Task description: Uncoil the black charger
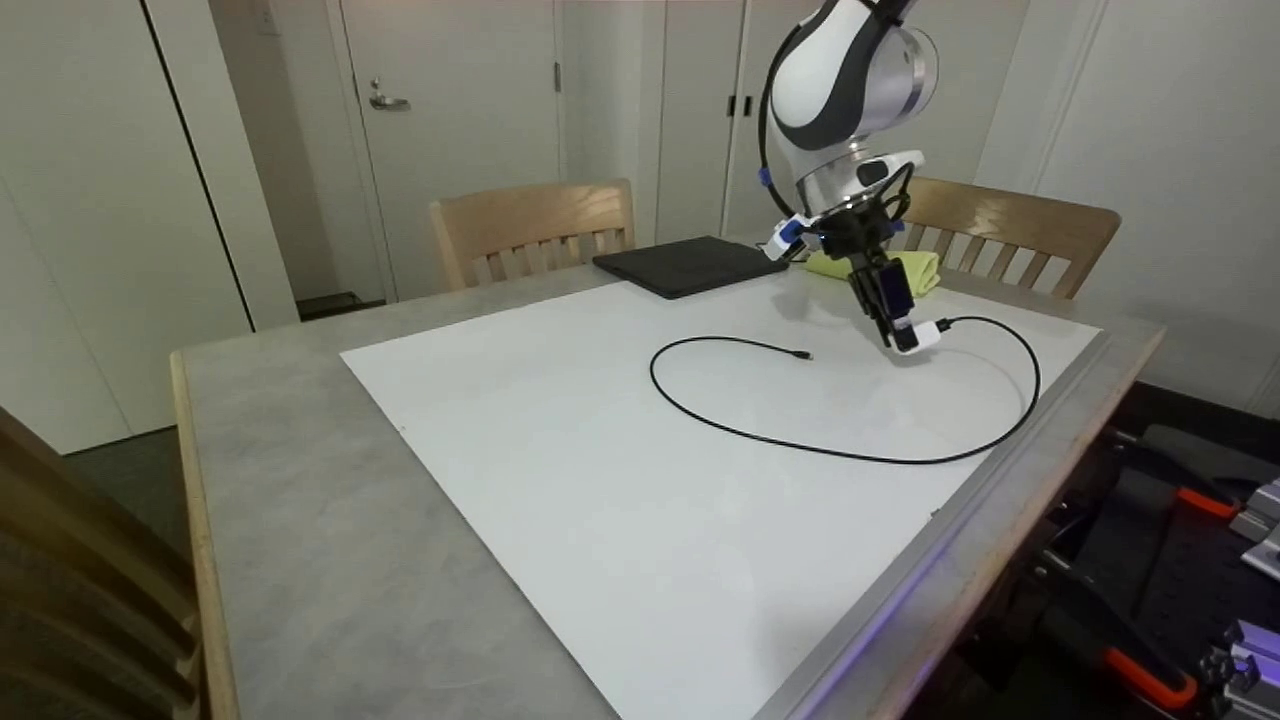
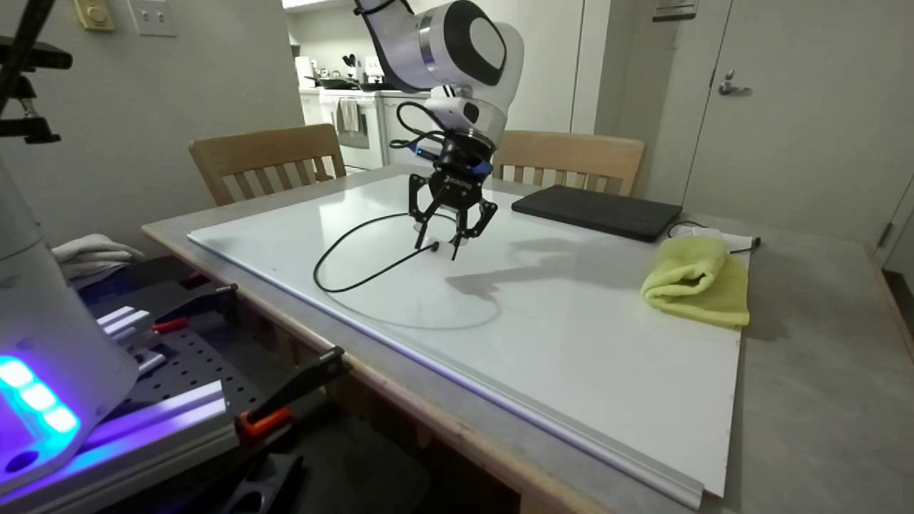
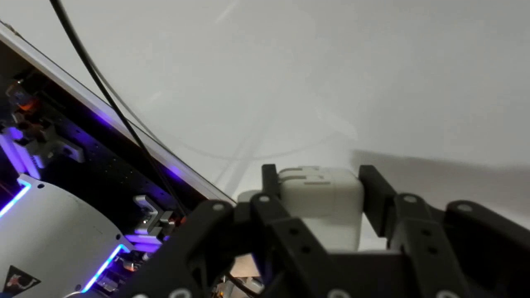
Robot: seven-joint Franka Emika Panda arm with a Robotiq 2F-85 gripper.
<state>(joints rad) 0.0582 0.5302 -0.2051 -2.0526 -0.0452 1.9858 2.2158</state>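
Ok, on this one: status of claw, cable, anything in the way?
Claw shut on white plug. Black cable in one wide open loop, no crossings. Yellow towel and black pad lie apart from it.

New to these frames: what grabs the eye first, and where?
Probably the gripper holding a white block over the white board, with the black charger cable sweeping from it in a wide open loop. Next, the bright yellow-green cloth, folded at the board's edge, and the flat black pad near it. Also the glowing blue lights on the robot base, lower left in an exterior view.
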